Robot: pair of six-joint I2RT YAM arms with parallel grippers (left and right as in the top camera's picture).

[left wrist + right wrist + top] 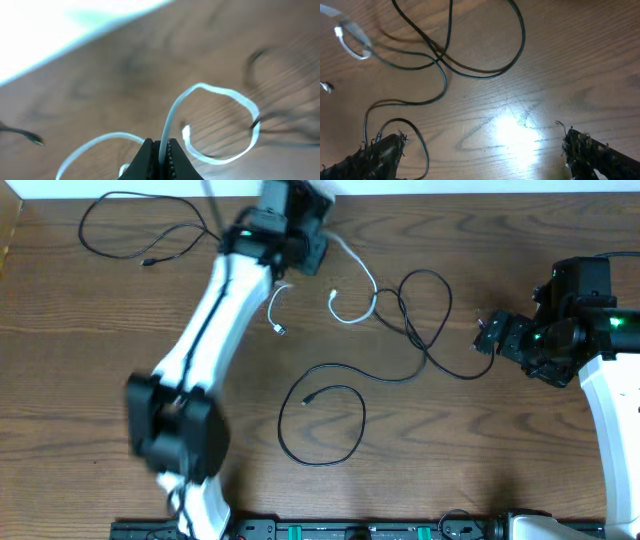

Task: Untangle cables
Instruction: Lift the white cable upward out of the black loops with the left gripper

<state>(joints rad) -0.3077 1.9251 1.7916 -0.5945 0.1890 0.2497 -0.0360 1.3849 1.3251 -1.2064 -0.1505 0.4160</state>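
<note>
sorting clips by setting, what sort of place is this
Probably a robotics lab bench: a wood-grain table, a left arm and a right arm reaching over it, and a white cable and black cables laid out.

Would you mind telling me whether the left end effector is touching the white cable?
Touching. The left wrist view shows the left end effector shut on the white cable, with the cord pinched between its two dark fingers.

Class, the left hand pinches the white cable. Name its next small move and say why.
Probably lift and draw the white cable away from the black cable: the left hand is shut on it, and its curl overlaps that black cable.
</note>
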